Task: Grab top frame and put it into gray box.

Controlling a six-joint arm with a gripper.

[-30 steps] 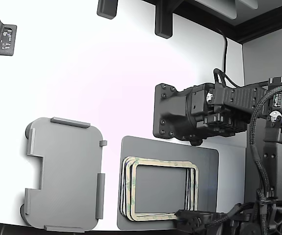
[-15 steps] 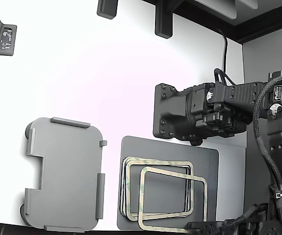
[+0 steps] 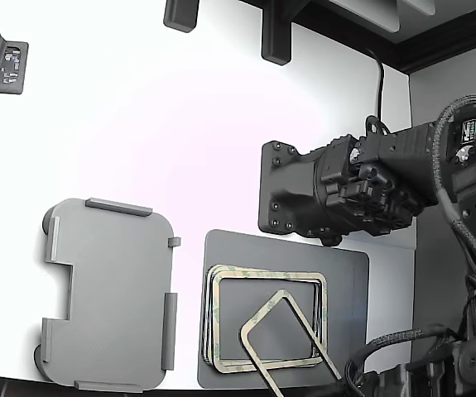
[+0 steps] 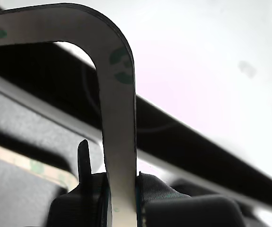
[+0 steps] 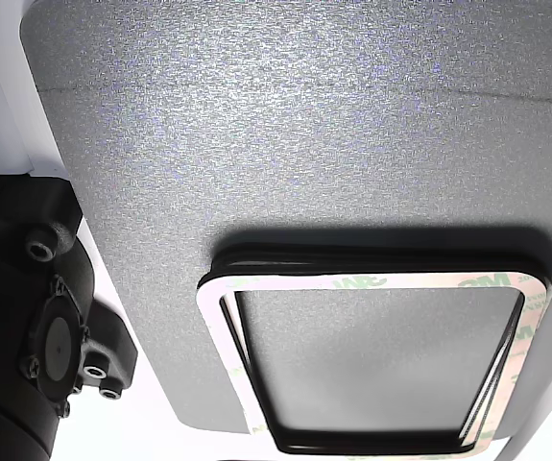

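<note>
The top frame (image 3: 282,294), cream with green marks, is off the stack and tilted steeply, one rounded corner high over the hollow of the stack. Its lower end runs off the exterior view's bottom edge, where my gripper is mostly out of sight. In the wrist view my gripper (image 4: 121,189) is shut on the top frame (image 4: 119,118), one side bar clamped between two dark pads. The remaining stack of frames (image 3: 262,275) lies on the dark gray mat (image 3: 345,273). The gray box (image 3: 109,289), a light gray tray with edge tabs and a notch, sits at the exterior view's left with nothing in it.
The base of my black arm (image 3: 329,194) stands on the table just behind the mat. The other view looks down on the stack of frames (image 5: 372,281) and the mat (image 5: 304,125). Dark brackets stand along the table's far edge (image 3: 275,37). Cables crowd the exterior view's lower right.
The top frame has come off the stack: first it slid toward the exterior view's right and lower edge, then it tipped up steeply. My arm's shoulder has turned slightly.
</note>
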